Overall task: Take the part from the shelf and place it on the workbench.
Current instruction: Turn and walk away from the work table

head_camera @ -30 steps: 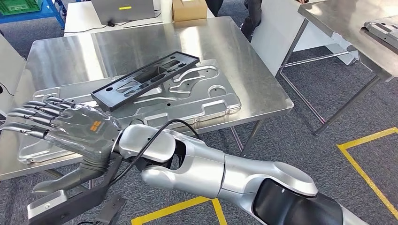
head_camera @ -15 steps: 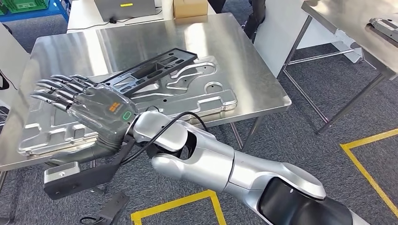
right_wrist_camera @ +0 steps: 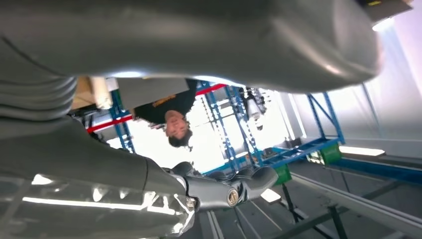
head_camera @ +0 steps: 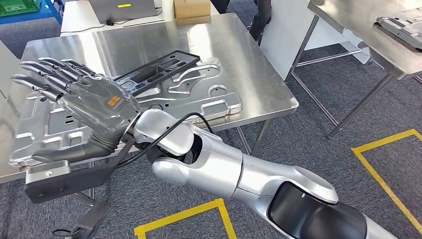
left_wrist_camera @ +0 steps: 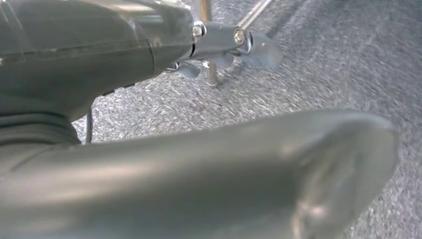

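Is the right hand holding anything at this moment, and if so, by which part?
Nothing is held: the right hand hangs open, fingers apart, above the metal plate.

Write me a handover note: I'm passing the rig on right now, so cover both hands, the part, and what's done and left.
Right robot hand: open, fingers straight and spread, holding nothing, hovering over the near left side of the bench.
Left robot hand: hanging over the carpet, thumb and fingers apart, nothing in it.
Black part: lies flat on the silver panel on the bench, free of both hands.
Done: the part appears placed.
Left: probably just draw the right arm back clear of the bench; confirm the part sits where it is wanted.
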`<state>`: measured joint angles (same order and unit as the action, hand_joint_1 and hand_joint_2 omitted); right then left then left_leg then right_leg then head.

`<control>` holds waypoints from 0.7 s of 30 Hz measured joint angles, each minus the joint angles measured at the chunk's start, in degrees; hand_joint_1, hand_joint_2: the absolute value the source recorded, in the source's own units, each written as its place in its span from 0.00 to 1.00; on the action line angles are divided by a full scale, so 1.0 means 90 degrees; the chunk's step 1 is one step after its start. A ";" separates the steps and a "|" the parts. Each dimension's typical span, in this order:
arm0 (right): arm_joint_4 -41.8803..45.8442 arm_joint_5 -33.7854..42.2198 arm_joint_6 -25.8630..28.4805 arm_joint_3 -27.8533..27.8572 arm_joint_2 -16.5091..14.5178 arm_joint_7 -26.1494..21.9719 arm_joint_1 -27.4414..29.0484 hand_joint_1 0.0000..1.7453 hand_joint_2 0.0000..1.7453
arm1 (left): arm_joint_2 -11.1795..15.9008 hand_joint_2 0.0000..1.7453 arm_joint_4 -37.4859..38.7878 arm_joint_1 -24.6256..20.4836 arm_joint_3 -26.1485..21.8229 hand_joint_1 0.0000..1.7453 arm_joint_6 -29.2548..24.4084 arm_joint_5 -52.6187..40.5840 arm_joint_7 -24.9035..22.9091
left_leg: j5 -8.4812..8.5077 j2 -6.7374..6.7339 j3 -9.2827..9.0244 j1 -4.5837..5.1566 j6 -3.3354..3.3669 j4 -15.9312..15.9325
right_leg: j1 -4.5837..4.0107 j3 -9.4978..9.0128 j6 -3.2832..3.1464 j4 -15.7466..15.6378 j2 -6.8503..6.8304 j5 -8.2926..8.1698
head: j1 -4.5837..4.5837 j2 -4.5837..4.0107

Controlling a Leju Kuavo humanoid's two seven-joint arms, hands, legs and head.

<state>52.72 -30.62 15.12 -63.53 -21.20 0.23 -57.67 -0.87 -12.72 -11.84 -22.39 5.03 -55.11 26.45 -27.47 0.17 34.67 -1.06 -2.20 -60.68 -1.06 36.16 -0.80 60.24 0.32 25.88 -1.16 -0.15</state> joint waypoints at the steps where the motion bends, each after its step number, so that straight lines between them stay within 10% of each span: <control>1: 0.0042 0.0041 0.0019 -0.0002 0.0000 0.0019 -0.0019 0.00 0.00 | 0.0071 0.00 -0.0019 -0.0018 -0.0036 0.00 0.0045 0.0088 -0.0003 | 0.0014 -0.0002 0.0003 -0.0020 0.0024 0.0004 | -0.0001 0.0022 0.0027 0.0051 0.0001 0.0048 | -0.0010 0.0000; 5: 0.0203 0.0265 0.0149 -0.0004 0.0002 0.0002 -0.0047 0.00 0.00 | 0.0293 0.00 -0.0124 -0.0054 -0.0177 0.00 0.0191 0.0324 0.0052 | 0.0042 -0.0017 0.0026 -0.0090 0.0071 0.0010 | 0.0070 0.0597 0.0146 0.1352 0.0000 0.0739 | -0.0096 0.0000; 7: 0.0260 0.0366 0.0196 -0.0003 0.0008 -0.0032 -0.0033 0.00 0.00 | 0.0377 0.00 -0.0162 -0.0043 -0.0219 0.00 0.0227 0.0379 0.0093 | 0.0043 -0.0022 0.0031 -0.0109 0.0071 0.0009 | 0.0111 0.0794 0.0170 0.1770 0.0000 0.0802 | -0.0118 0.0000; 11: 0.0437 0.0428 0.0273 0.0027 0.0004 -0.0104 -0.0054 0.00 0.00 | 0.0496 0.00 -0.0264 -0.0042 -0.0276 0.00 0.0232 0.0414 0.0086 | 0.0040 -0.0005 0.0026 -0.0126 0.0038 0.0009 | 0.0123 0.0144 0.0149 0.0390 0.0004 0.0065 | -0.0163 0.0000; 16: 0.0595 0.0332 0.0295 0.0171 -0.0003 -0.0234 0.0006 0.00 0.00 | 0.0632 0.00 -0.0318 -0.0027 -0.0284 0.00 0.0152 0.0444 -0.0080 | 0.0052 -0.0003 0.0078 -0.0125 -0.0145 0.0046 | 0.0089 -0.0006 0.0021 -0.0067 0.0008 -0.0010 | -0.0147 0.0000; 21: 0.0634 0.0257 0.0281 0.0260 -0.0018 -0.0314 0.0114 0.00 0.00 | 0.0748 0.00 -0.0323 0.0004 -0.0280 0.00 0.0091 0.0375 -0.0274 | -0.0710 -0.0002 0.0720 -0.0068 -0.0168 -0.1481 | 0.0088 -0.0022 -0.0102 -0.0118 0.0000 -0.0056 | -0.0021 0.0000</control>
<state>58.42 -28.31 17.64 -61.18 -21.36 -2.60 -56.64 5.86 -15.63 -11.80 -24.91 5.85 -51.74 23.99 -33.86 0.15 41.15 -1.68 -3.71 -74.00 -0.27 35.96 -1.71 59.17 0.32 25.38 -1.35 -0.15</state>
